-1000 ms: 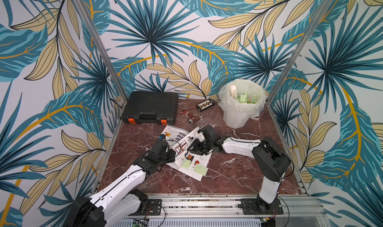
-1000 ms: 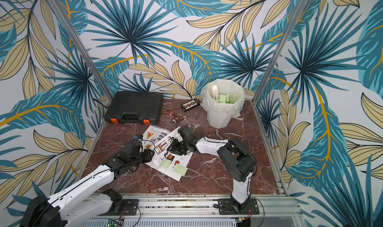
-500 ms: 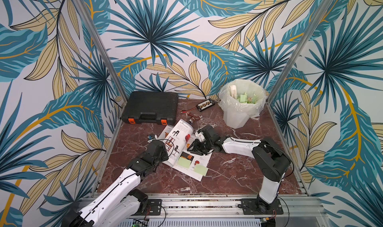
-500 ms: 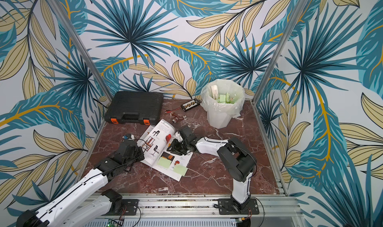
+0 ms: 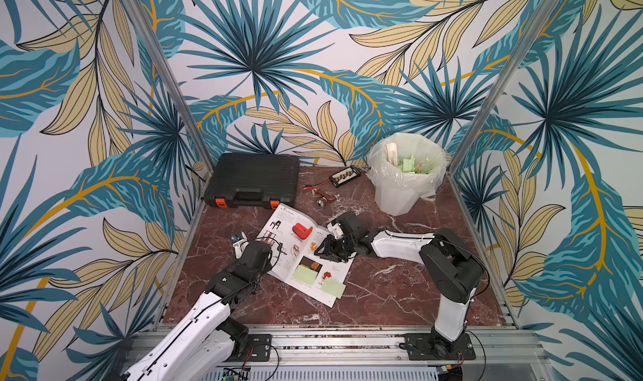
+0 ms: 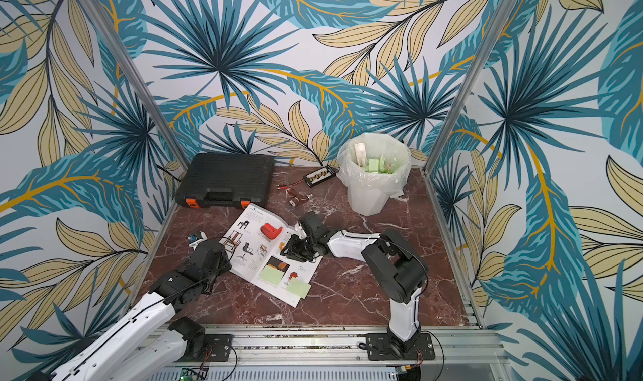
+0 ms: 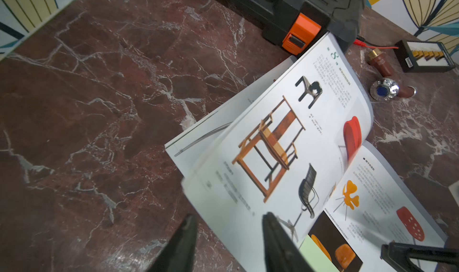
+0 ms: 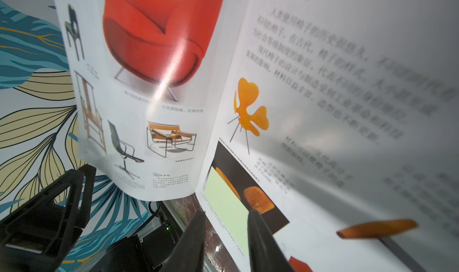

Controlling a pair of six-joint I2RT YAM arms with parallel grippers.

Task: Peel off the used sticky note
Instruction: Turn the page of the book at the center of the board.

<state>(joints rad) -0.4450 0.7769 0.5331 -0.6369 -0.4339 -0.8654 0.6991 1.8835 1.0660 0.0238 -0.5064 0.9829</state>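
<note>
Not at the actual peel yet imo, this is still setup. The open magazine [image 5: 288, 243] sits mid-bench. A green sticky note [image 5: 305, 275] is on its right-hand page, and a second note [image 5: 333, 288] is near it, closer to the front edge of the bench [image 5: 382, 285]. Can't tell which one's the used one.

The left gripper [image 7: 229, 216] is at the left page's outer corner, jaws wide and empty, and that page is curling up. The right gripper [image 8: 226, 213] sits low over the right page, jaws a narrow gap, nothing in them.

Next I'd pin the page, then nip a loose note edge without catching the paper underneath.
</note>
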